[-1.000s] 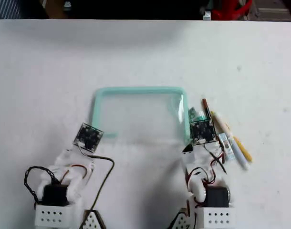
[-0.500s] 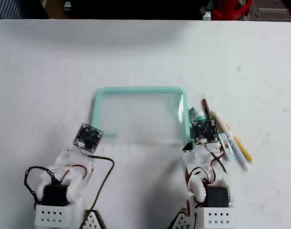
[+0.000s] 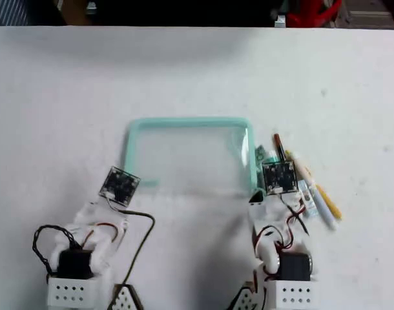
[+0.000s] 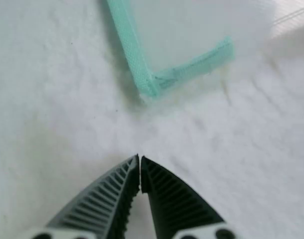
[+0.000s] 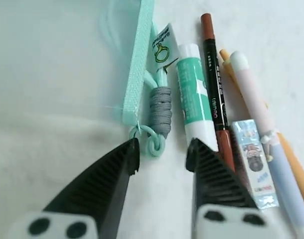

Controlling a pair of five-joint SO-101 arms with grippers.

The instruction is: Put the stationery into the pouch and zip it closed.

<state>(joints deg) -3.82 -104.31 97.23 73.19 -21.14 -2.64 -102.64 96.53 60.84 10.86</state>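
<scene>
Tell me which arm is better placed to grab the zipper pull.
Right. The right claw, open, sits just short of the zipper pull; the left claw is shut near the opposite corner of the pouch.

High camera looks down over table (image 3: 68,77), wrist cameras close, all share pouch (image 3: 184,121)

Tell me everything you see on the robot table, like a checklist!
Surface: white table.
Job's things: see-through pouch with mint edge; glue stick, brown pencil and pens lying beside it, outside.
Clutter: nothing seen.
Grippers: left gripper fingers shut, over the table near a pouch corner; right gripper fingers open at the zip pull.
Cables: black cable by the left arm.
Surroundings: dark room behind.
</scene>
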